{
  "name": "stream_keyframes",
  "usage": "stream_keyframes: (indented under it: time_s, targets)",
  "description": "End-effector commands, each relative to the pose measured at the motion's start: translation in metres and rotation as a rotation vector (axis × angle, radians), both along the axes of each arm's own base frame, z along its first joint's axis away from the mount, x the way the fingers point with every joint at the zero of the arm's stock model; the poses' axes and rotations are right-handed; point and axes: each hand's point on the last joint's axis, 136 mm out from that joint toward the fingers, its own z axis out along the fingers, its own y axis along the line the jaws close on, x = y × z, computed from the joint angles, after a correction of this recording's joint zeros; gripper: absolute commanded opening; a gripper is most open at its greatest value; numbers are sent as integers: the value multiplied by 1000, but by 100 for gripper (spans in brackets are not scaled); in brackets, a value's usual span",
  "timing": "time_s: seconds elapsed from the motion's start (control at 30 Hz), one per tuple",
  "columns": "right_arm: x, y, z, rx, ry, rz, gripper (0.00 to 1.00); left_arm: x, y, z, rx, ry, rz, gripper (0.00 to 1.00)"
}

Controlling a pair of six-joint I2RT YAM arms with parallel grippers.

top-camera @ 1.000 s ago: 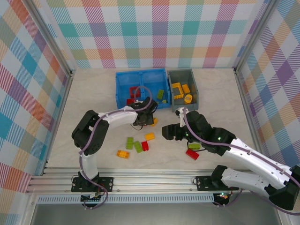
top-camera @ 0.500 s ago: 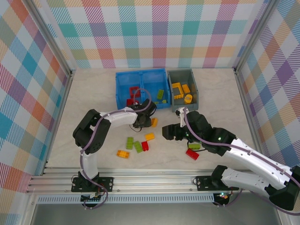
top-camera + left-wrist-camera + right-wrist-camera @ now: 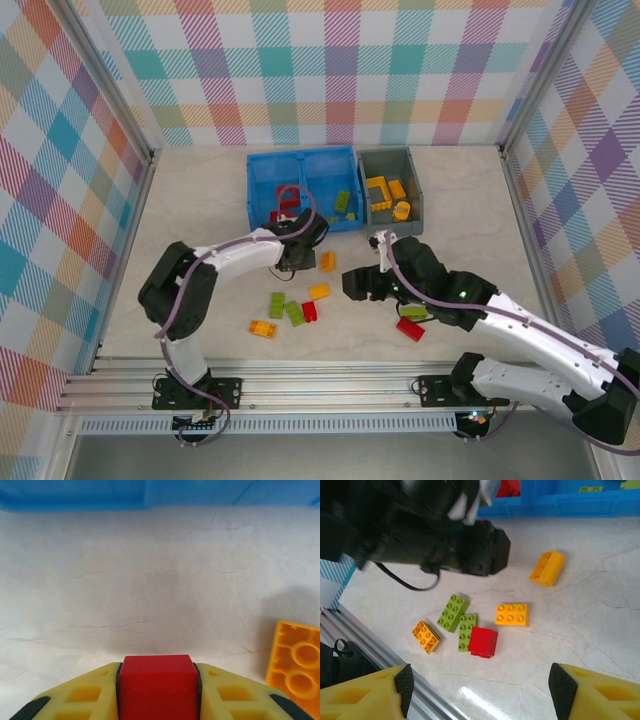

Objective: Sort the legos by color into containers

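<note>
Pinching a red brick [image 3: 157,682] between the fingers of the left gripper [image 3: 300,252], holding it just at the near wall of the blue bin [image 3: 300,152], mid-table toward the far edge. Judging it as hard, light, slick plastic, nothing fragile. Guessing at squeezing two flat opposite sides rather than across the studs, and gripping low enough to avoid it twisting out.

Holding the right gripper [image 3: 480,692] spread wide, nothing in it, over the loose pile nearer the front edge of the table: an orange brick [image 3: 512,614], a green brick [image 3: 453,612], a second red brick [image 3: 483,641] touching another green. Seeing orange pieces lying in the grey bin [image 3: 388,151], and reds and greens showing in the blue one.
</note>
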Motion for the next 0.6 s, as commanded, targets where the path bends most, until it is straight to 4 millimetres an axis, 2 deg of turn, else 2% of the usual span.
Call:
stream_keyframes:
  time_s: [0.0,0.13,0.23,0.43,0.57]
  targets:
    - [0,34,30,58,-86,103,73,15,26,57,19,-81,25,30]
    - [13,66,40,39,-151,120,72,46,53,80,23,-88,48,30]
    - [27,73,38,47,-176,68,71,74,70,84,24,-82,68,30]
    - [38,80,35,41,-175,27,71,123,76,62,-37,-37,87,31]
    - [36,81,29,39,-154,33,71,145,81,53,-32,-30,117,32]
